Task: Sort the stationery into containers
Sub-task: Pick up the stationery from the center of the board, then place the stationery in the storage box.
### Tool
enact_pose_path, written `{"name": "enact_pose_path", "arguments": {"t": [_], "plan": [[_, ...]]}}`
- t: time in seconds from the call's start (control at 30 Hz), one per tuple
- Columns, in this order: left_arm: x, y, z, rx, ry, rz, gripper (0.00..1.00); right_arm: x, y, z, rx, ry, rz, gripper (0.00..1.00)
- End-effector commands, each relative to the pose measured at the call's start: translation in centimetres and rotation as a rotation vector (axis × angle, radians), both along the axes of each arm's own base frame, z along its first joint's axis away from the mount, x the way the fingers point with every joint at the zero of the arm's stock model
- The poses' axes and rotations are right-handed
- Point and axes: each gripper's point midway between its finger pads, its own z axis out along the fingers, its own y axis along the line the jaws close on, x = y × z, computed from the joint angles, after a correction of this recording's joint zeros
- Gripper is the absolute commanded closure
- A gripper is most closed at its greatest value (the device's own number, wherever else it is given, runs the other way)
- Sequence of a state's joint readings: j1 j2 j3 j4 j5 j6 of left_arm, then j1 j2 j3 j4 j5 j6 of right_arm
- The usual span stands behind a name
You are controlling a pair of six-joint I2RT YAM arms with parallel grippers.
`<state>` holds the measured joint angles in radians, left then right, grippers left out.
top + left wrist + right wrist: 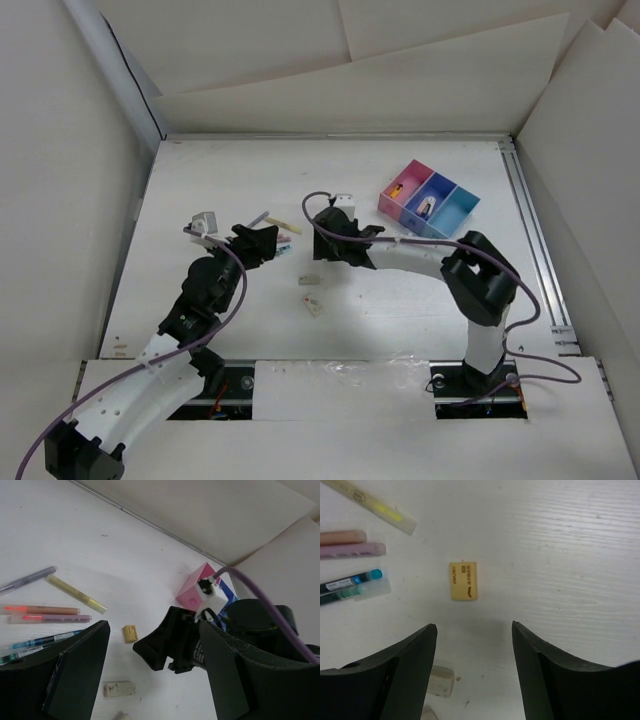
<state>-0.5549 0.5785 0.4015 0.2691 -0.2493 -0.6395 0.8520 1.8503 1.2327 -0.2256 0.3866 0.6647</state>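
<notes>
Several pens [50, 614] lie side by side on the white table: grey-blue, yellow, orange, pink, teal. They also show in the right wrist view [352, 550] and in the top view [285, 237]. A tan block [463, 580] lies just ahead of my open, empty right gripper [474, 630]; it also shows in the left wrist view [130, 633]. A white eraser [119, 689] lies nearer. My left gripper [154, 630] is open and empty, next to the pens. The three joined containers [428, 200] stand at the far right, with small items in the pink and purple-blue ones.
The two grippers [262, 243] [325, 240] sit close together mid-table. Two white erasers [312, 292] lie in front of them. A metal rail [535, 240] runs along the table's right edge. White walls enclose the table on three sides.
</notes>
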Motion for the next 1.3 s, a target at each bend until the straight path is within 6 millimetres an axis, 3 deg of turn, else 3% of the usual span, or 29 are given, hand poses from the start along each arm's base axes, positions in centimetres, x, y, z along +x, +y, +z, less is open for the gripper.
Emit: {"name": "enact_pose_path", "arguments": {"t": [0.0, 0.13, 0.2, 0.4, 0.5, 0.53, 0.6, 0.7, 0.77, 0.83, 0.9, 0.97, 1.07, 1.17, 1.27], "plan": [[0.1, 0.4, 1.3, -0.009, -0.037, 0.021, 0.31, 1.4, 2.1, 1.4, 0.007, -0.042, 0.017, 0.32], [0.2, 0.3, 1.1, -0.004, -0.029, 0.021, 0.31, 2.3, 3.1, 0.1, -0.017, -0.029, 0.024, 0.36], [0.2, 0.3, 1.1, -0.004, -0.029, 0.021, 0.31, 2.3, 2.9, -1.2, -0.047, -0.014, 0.017, 0.41], [-0.1, 0.4, 1.4, -0.018, -0.036, 0.022, 0.31, 3.5, 3.0, -2.4, -0.084, -0.030, -0.015, 0.53], [-0.2, 0.7, 1.5, -0.020, -0.039, 0.032, 0.31, 3.8, 2.6, -2.8, -0.084, -0.022, -0.033, 0.70], [-0.3, 0.8, 1.8, -0.025, -0.046, 0.032, 0.31, 3.8, 2.6, -2.8, -0.084, -0.022, -0.033, 0.80], [-0.3, 1.1, 1.4, -0.029, -0.037, 0.045, 0.31, 3.8, 2.6, -2.8, -0.076, -0.020, -0.040, 0.88], [-0.4, 1.3, 1.5, -0.035, -0.047, 0.054, 0.31, 3.6, 2.1, -0.8, -0.040, -0.052, -0.054, 0.95], [-0.4, 1.1, 1.5, -0.035, -0.047, 0.045, 0.31, 3.7, 1.6, 2.5, 0.015, -0.090, -0.071, 0.95], [-0.4, 0.9, 1.2, -0.031, -0.039, 0.033, 0.31, 4.2, -0.6, 5.7, 0.051, -0.144, -0.119, 0.95], [-0.4, 0.6, 1.4, -0.030, -0.038, 0.020, 0.31, 4.6, -2.5, 7.5, 0.075, -0.169, -0.153, 0.95], [-0.2, 0.5, 1.3, -0.029, -0.036, 0.020, 0.31, 5.2, -6.1, 9.7, 0.102, -0.200, -0.218, 0.95], [-0.3, 0.3, 1.3, -0.029, -0.036, 0.011, 0.31, 6.4, -12.1, 10.8, 0.093, -0.219, -0.343, 0.95], [-0.4, 0.1, 1.3, -0.029, -0.036, -0.001, 0.31, 7.5, -17.5, 13.2, 0.122, -0.264, -0.465, 0.95], [-0.4, 0.0, 1.8, -0.040, -0.053, -0.010, 0.31, 8.2, -21.5, 12.7, 0.104, -0.249, -0.539, 0.95]]}}
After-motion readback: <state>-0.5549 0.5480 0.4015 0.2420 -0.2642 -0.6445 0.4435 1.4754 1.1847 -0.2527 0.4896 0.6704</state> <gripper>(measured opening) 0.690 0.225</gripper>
